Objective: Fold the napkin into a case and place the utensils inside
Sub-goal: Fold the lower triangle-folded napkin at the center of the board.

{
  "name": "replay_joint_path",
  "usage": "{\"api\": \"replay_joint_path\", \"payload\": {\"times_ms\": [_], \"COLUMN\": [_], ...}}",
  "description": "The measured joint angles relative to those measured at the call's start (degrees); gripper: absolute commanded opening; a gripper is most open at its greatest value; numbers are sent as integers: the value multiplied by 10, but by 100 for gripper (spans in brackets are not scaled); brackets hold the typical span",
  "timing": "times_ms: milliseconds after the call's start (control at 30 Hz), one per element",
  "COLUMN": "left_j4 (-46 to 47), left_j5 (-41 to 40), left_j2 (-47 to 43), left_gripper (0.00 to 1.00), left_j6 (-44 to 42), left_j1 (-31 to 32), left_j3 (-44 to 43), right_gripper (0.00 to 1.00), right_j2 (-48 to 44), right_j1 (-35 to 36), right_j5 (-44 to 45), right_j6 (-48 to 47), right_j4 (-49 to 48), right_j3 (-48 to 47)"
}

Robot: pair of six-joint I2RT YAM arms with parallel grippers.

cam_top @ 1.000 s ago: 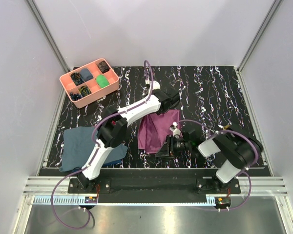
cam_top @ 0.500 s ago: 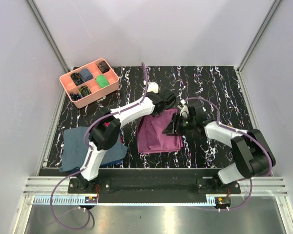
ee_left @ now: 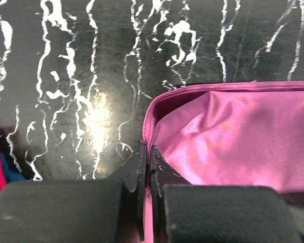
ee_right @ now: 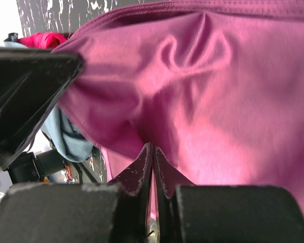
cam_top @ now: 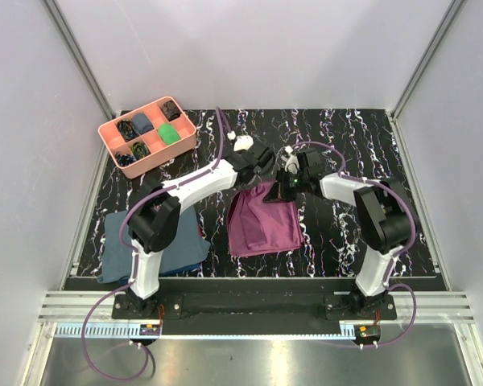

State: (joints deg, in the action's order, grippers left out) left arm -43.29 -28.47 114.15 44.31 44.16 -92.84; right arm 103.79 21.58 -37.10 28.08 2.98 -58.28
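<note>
No text can be read — the blue-marked strip [cam_top: 97, 330] may bear figures, too small.

Robot lab cell: white panel walls [cam_top: 266, 48], aluminium framing [cam_top: 80, 58], marbled table [cam_top: 362, 145].

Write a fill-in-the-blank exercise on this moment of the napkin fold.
The left hand and the right hand are both shut on the napkin's ____ edge.
The pink tray stands at the table's far ____ corner.
The cloth left of the napkin is slate-____.
Missing words: far; left; blue.
</note>
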Motion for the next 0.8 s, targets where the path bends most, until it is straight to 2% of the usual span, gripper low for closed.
{"api": "replay_joint_path", "payload": {"times_ms": [300, 800], "left_j4": [19, 70], "left_j5": [76, 172], "left_j2": [-5, -12], "left_gripper": [0, 0], "left_j6": [-5, 7], "left_j1": [-22, -55], "left_j3": [2, 22], "right_gripper": [6, 9], "right_j2": [97, 167], "right_j1": [15, 33], "right_j5": [-37, -57], "right_j6": [7, 32], "right_j4": [-36, -67], "right_j3": [-37, -115]}}
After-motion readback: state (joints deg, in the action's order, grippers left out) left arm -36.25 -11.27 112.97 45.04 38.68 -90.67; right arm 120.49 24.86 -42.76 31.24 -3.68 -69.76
